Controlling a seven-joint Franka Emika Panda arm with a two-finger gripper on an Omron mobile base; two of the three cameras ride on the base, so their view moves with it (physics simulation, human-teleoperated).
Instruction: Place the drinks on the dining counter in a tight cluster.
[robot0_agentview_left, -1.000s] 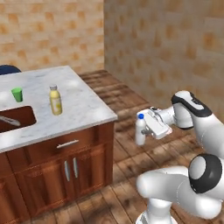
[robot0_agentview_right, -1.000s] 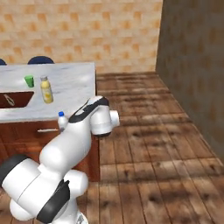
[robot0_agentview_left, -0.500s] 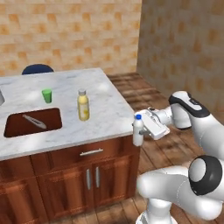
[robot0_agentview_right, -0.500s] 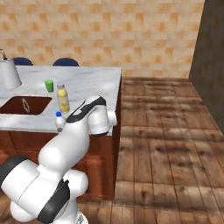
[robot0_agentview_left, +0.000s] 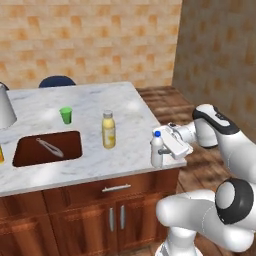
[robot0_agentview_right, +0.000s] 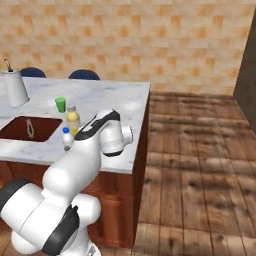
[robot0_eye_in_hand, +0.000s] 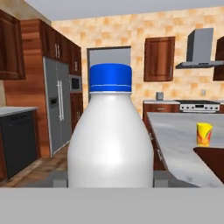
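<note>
A: You're carrying the small white bottle (robot0_agentview_left: 157, 149) upright in the claw (robot0_agentview_left: 165, 150). The jaws are standing part-open, closed around its body. It's hanging at the table's (robot0_agentview_left: 125, 165) near corner, just past the edge by the look of it.

B: Confirming from the hand view: white bottle (robot0_eye_in_hand: 110, 135) is sitting square between the fingers, blue cap up. Next one out?

A: The yellow juice bottle (robot0_agentview_left: 108, 130), standing on the marble between you and the sink (robot0_agentview_left: 47, 148). The green cup (robot0_agentview_left: 66, 115) is sitting beyond that; it isn't part of the cluster.

B: So you're aiming for the juice bottle.

A: Yes. Keep the bottle vertical, bring it in over the marble, set it down just beside the juice bottle without knocking it. Lower until the base is resting flat before you're opening up.
</note>
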